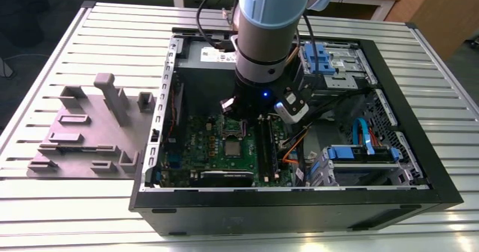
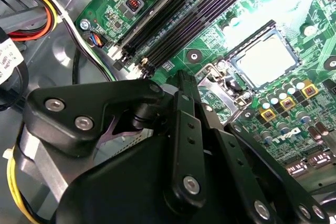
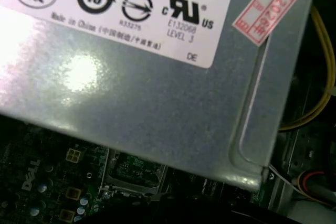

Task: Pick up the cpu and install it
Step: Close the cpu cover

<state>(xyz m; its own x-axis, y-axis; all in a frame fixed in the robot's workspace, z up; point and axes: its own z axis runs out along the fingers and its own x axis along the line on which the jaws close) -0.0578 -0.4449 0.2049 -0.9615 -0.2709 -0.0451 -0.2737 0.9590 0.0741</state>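
One cpu [image 1: 233, 147] on motherboard [image 1: 201, 137], beside one socket [image 1: 234, 127]; one gripper [image 2: 182, 83] above, fully shut.

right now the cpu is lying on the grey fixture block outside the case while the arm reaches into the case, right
No. In the exterior view the cpu lies on the green motherboard inside the case, not on the grey fixture block. The arm does reach into the case.
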